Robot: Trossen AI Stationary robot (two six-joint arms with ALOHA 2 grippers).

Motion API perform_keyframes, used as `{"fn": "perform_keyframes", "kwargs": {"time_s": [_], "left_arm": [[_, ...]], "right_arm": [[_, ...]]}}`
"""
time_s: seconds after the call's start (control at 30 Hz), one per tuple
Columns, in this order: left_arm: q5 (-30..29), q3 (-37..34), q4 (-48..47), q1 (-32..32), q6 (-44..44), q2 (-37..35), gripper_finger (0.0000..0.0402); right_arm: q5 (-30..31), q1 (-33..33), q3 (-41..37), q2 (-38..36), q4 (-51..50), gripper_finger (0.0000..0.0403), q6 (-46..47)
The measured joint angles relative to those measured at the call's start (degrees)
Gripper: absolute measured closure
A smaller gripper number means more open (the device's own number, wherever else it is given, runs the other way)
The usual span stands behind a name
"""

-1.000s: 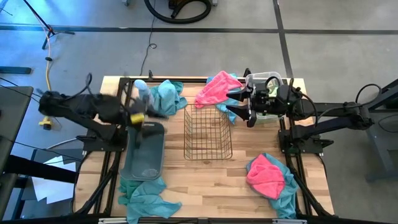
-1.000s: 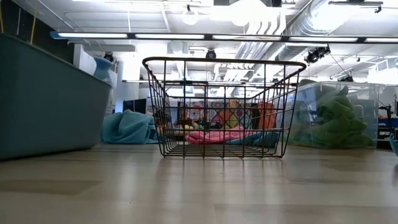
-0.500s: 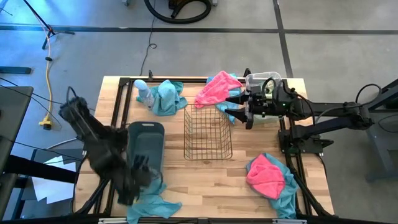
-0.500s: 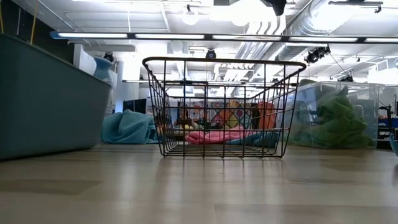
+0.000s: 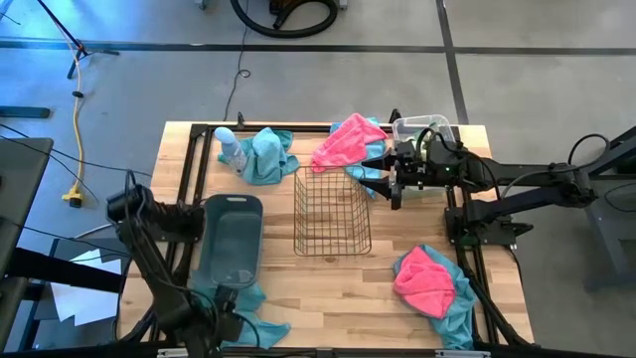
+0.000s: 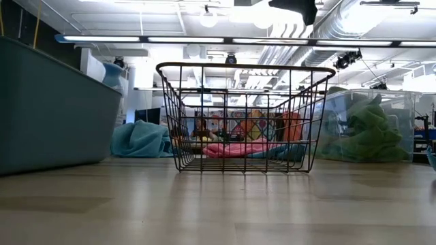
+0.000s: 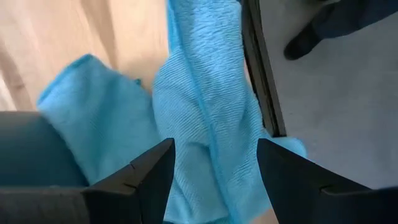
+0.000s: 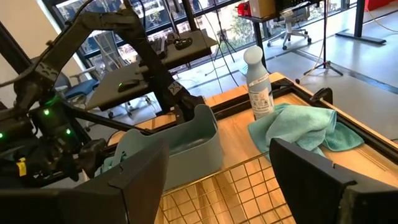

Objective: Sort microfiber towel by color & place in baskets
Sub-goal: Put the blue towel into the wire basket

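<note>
Towels lie in heaps around our table: teal (image 5: 260,153) by the bottle (image 5: 228,146), pink (image 5: 345,141) at the far edge, pink on teal (image 5: 427,281) at the near right, green (image 6: 368,133) in the clear bin (image 6: 402,102). Our left gripper (image 5: 221,320), a second ago beside the bottle, now hangs wide-jawed over the near-left teal towel (image 7: 205,124), next to the tub (image 5: 231,239). Our right gripper (image 5: 383,171), jaws wide and empty, has barely moved beside the wire basket (image 5: 332,211).
</note>
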Motion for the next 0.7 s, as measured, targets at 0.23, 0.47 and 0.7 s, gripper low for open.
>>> {"fn": "perform_keyframes", "kwargs": {"time_s": [0.23, 0.47, 0.7], "left_arm": [[0.40, 0.00, -0.73, -0.29, 0.00, 4.87, 0.0189], [0.07, 0.02, -0.96, 0.18, -2.87, 9.65, 0.0189], [0.55, -0.04, -0.66, 0.22, -2.98, 10.77, 0.0189]], "right_arm": [[0.02, 0.00, 0.00, 0.00, -0.24, 0.0126, -0.02], [0.07, 0.00, 0.00, 0.00, -1.05, 0.0126, 0.11], [0.07, 0.00, 0.00, 0.00, -1.05, 0.0126, 0.17]]}}
